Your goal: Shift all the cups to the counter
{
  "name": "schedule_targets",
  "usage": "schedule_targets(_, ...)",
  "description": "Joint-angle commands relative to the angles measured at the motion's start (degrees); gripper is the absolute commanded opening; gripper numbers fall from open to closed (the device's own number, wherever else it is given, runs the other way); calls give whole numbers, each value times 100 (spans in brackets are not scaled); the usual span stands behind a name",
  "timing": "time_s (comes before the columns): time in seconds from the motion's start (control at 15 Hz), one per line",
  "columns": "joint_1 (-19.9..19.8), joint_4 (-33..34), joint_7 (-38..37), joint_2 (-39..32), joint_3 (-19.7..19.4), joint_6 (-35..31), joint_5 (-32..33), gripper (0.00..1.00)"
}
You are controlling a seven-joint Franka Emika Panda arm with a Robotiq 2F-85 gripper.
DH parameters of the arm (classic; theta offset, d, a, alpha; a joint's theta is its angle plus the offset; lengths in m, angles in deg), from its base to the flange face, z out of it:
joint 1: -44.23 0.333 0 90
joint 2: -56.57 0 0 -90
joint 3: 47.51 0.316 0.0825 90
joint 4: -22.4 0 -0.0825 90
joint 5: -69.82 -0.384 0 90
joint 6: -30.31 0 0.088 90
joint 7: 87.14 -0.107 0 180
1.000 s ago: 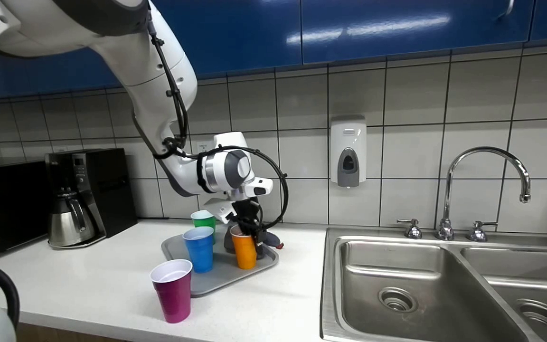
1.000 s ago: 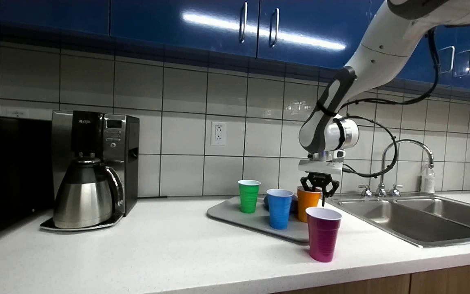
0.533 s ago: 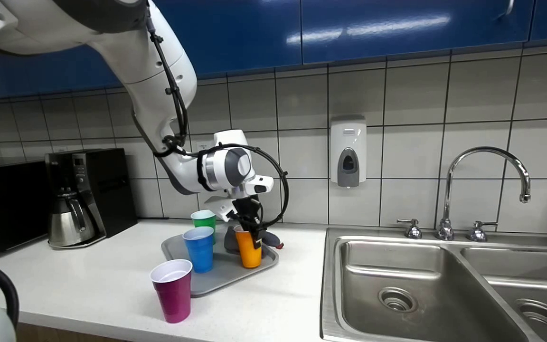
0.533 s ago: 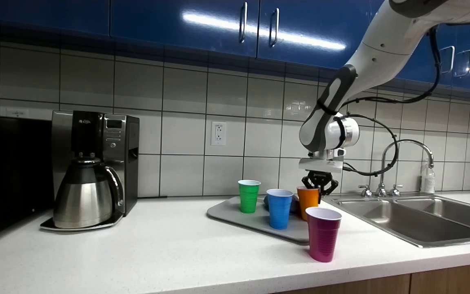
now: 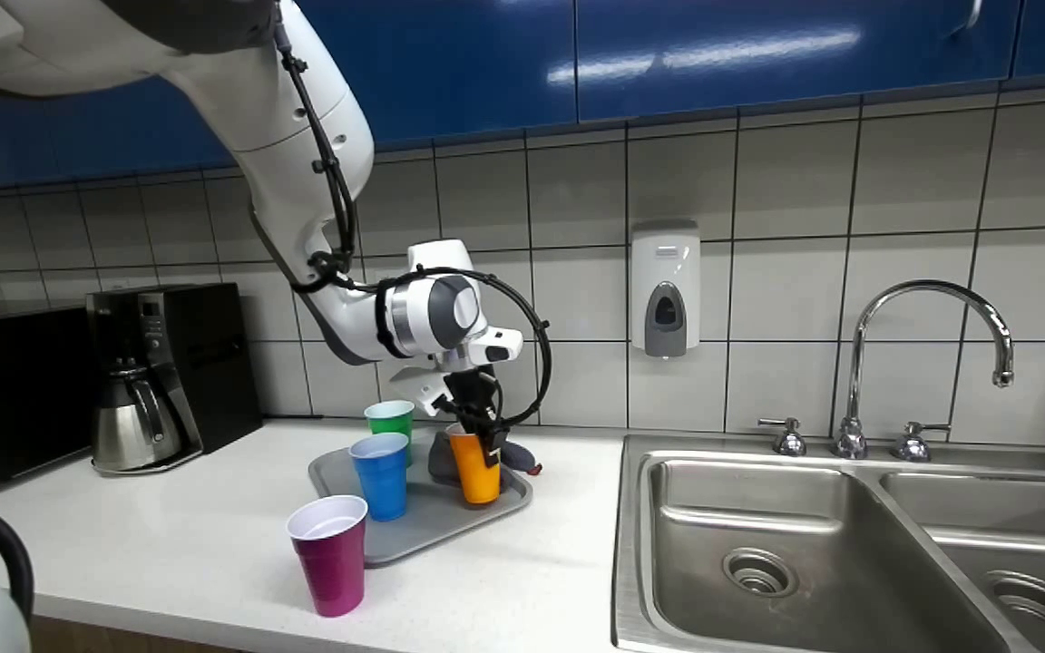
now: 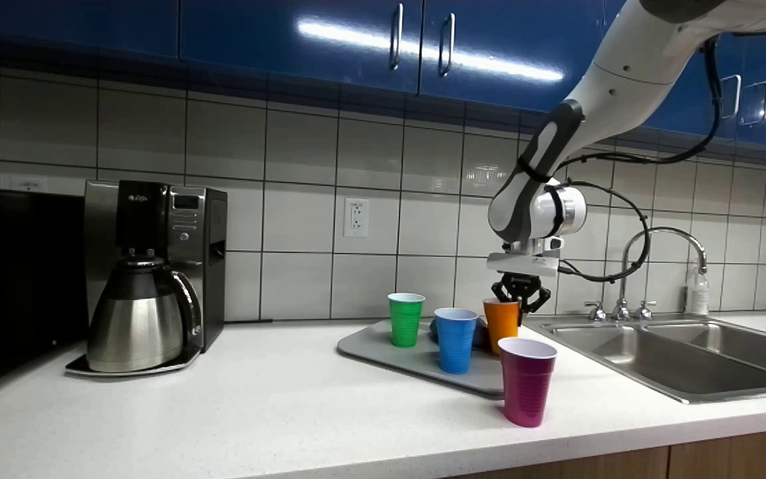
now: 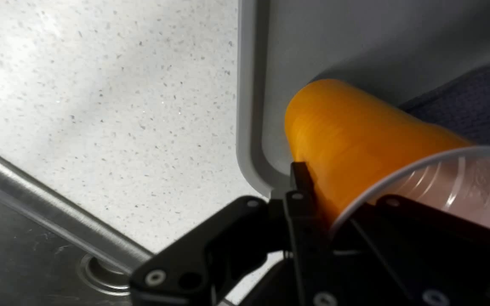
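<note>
The gripper [image 7: 313,185] pinches the orange cup [image 7: 347,131], counter [image 7: 121,106] filling the wrist view's upper left between tray rim [image 7: 244,85] and sink edge [image 7: 55,210].

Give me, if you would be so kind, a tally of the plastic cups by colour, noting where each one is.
Orange cup: 1, its wall pinched in the jaws
Blue cup: 1, on the grey tray
Green cup: 1, on the grey tray
Magenta cup: 1, on the counter
Total: 4
</note>
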Motion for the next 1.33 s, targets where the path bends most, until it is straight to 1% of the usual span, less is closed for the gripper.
schedule_targets(0.0, -19, -162, 131, 349, 5, 43, -176, 1)
schedule_targets(0.73, -182, -580, 181, 949, -58, -5, -158, 1)
schedule_targets(1.27, -366, -968, 286, 1207, -126, -35, -102, 1)
